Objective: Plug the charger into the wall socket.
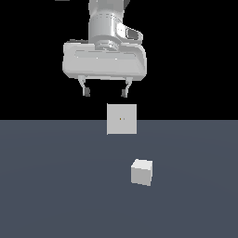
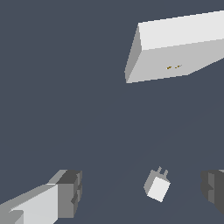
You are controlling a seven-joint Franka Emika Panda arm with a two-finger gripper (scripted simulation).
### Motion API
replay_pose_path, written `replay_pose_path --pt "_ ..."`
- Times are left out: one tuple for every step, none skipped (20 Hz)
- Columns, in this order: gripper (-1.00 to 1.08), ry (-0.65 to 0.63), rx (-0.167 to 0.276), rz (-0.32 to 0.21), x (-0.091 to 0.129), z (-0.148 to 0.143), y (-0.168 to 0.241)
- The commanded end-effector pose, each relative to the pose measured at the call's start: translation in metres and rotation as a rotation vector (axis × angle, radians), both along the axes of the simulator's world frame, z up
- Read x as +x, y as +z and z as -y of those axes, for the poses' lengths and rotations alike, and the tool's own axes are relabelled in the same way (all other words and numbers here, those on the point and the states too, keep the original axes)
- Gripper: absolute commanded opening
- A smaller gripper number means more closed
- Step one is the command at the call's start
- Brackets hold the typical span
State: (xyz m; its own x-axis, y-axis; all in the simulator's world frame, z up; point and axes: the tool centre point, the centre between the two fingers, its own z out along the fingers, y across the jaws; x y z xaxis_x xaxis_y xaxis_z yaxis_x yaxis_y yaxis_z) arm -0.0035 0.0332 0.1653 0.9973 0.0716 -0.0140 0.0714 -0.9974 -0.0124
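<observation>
Below the end effector (image 1: pixel 105 93) and well apart from it, the charger (image 1: pixel 142 172) sits on the counter (image 1: pixel 56 186), in front of the wall socket (image 1: pixel 122 119) and toward the exterior view's right of it. Seen from the wrist, its two prongs point roughly toward the wall socket. The end effector hangs spread wide, holding nothing; it likely must descend first.
</observation>
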Motion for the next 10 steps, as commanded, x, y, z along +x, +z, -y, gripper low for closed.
replay_pose_path --pt "1.0 0.0 0.0 0.0 0.0 0.0 0.0" --pt "1.0 0.0 0.0 0.0 -0.0001 -0.0002 -0.0002" --pt "1.0 -0.002 0.0 0.001 -0.0004 0.0004 -0.0004" --pt "1.0 -0.004 0.0 0.002 -0.0009 0.001 -0.001" --pt "1.0 -0.008 -0.001 0.003 -0.0017 0.0017 -0.0018" --pt "1.0 -0.012 -0.001 0.005 -0.0026 0.0027 -0.0028" --pt "1.0 -0.018 -0.001 0.007 -0.0038 0.0039 -0.004" --pt "1.0 -0.024 -0.002 0.009 -0.0052 0.0052 -0.0054" --pt "1.0 -0.032 -0.002 0.012 -0.0068 0.0068 -0.0071" --pt "1.0 -0.04 -0.003 0.015 -0.0086 0.0086 -0.009"
